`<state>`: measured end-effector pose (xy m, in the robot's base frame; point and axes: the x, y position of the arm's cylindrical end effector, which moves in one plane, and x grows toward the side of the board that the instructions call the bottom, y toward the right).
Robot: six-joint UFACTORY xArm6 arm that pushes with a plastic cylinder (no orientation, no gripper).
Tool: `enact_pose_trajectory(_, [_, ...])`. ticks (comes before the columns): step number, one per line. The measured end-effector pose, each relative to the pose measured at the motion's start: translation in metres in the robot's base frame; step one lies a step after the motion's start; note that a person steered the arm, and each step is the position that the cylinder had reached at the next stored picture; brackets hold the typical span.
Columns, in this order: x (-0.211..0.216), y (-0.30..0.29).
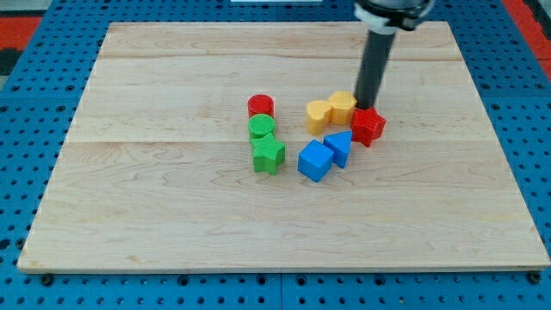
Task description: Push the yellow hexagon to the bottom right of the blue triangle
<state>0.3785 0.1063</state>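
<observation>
A light wooden board (155,215) lies on a blue pegboard surface (26,155). A dark rod comes down from the view's top edge, right of centre. My tip (368,107) rests on the board. The arm ends in this plain rod, so there is nothing to open, close or grasp with.

The yellow hexagon (343,107) sits just to the view's left of my tip, touching it or nearly so. It lies right of the board's centre, a little nearer the top edge than the bottom. A second yellow block (318,114), rounded in outline, touches the hexagon on its left side.

A red block (368,126) with a jagged outline sits directly below my tip, close to it. The blue triangle (339,147) lies below the hexagon, with a blue cube (315,161) touching it at lower left.

Near the board's centre, well apart from my tip, three blocks form a short column: a red cylinder (261,107) on top, a green cylinder (262,127) in the middle, and a green star-like block (269,154) at the bottom.
</observation>
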Motion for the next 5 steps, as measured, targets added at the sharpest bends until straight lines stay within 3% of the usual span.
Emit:
enact_pose_trajectory(3, [-0.014,-0.028])
enact_pose_trajectory(5, [0.024,-0.058])
